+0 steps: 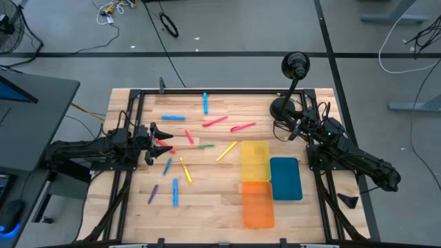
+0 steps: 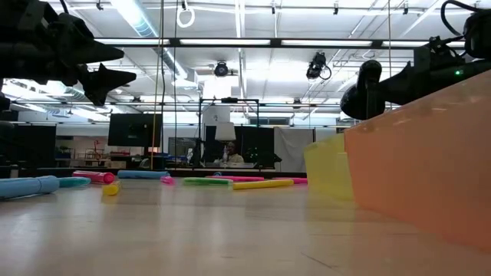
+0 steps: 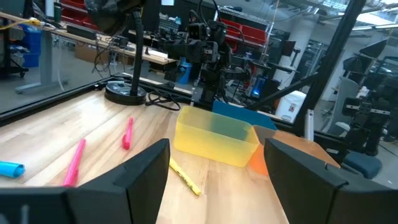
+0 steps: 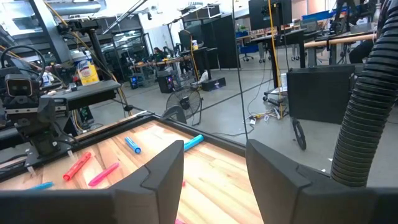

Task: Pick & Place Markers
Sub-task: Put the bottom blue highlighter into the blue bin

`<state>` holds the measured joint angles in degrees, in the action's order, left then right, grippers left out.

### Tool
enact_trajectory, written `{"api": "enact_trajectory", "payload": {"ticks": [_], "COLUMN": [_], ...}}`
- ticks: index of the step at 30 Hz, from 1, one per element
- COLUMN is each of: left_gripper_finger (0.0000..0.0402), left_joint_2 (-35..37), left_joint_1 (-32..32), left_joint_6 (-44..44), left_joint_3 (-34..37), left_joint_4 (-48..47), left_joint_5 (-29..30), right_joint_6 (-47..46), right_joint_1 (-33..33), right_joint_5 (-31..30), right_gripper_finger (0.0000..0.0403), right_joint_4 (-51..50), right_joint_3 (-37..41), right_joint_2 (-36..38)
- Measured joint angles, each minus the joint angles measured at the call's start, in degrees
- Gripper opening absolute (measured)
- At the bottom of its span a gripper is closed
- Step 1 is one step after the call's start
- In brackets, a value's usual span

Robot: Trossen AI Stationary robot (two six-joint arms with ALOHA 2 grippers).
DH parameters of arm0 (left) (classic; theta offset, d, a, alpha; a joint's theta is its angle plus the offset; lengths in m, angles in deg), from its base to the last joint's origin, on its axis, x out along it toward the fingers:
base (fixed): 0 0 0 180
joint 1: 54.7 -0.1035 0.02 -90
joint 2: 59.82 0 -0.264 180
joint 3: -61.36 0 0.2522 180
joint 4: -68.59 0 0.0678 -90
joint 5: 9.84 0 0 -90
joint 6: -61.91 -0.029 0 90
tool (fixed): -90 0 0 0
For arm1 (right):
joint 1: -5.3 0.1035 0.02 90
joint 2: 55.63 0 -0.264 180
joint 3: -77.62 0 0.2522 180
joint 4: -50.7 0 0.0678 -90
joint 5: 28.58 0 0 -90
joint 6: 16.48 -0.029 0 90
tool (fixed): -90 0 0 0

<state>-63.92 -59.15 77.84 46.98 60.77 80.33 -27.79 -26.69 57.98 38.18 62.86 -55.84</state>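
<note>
Both the left gripper (image 1: 167, 137) and right gripper (image 1: 283, 128) hang open, holding nothing.

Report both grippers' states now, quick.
Left gripper: open, empty, raised above the markers at the table's left.
Right gripper: open, empty, raised near the table's right rear, by the lamp base.

My wooden table (image 1: 207, 207) fills the centre of the high view. Markers (image 1: 186, 138) lie scattered over its left and middle parts: blue, pink, red, green, yellow, purple. Right of centre lie a yellow tray (image 1: 254, 160), an orange tray (image 1: 257, 204) below it, and a blue tray (image 1: 285, 178) beside them. A black lamp base (image 1: 282, 108) stands at upper right.
</note>
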Motion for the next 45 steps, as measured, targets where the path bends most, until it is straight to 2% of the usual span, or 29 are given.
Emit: {"api": "enact_trajectory", "payload": {"ticks": [5,17,35,40,45], "left_gripper_finger": [0.0268,0.0268,0.0268,0.0268,0.0268], "left_joint_2": [0.04,-2.21,-20.01,-24.46,-28.83], "left_joint_1": [0.04,0.02,0.2,0.2,1.32], "left_joint_6": [-0.12,1.45,7.87,13.68,23.4], "left_joint_3": [-4.88,-24.01,-40.84,-44.32,-47.72], "left_joint_4": [-1.79,-25.62,-26.52,-27.78,-30.35], "left_joint_5": [-0.29,2.21,2.81,2.79,2.84], "right_joint_6": [0.0,0.0,0.0,0.0,0.02], "right_joint_1": [0.0,0.0,0.0,0.0,0.0], "right_joint_5": [-0.01,-0.01,-0.01,-0.01,-0.01], "right_gripper_finger": [0.0176,0.0176,0.0176,0.0176,0.0176], "right_joint_4": [0.01,0.01,0.01,0.01,0.01], "right_joint_3": [0.0,0.0,0.0,0.0,0.0], "right_joint_2": [0.01,0.0,0.02,0.01,0.02]}}
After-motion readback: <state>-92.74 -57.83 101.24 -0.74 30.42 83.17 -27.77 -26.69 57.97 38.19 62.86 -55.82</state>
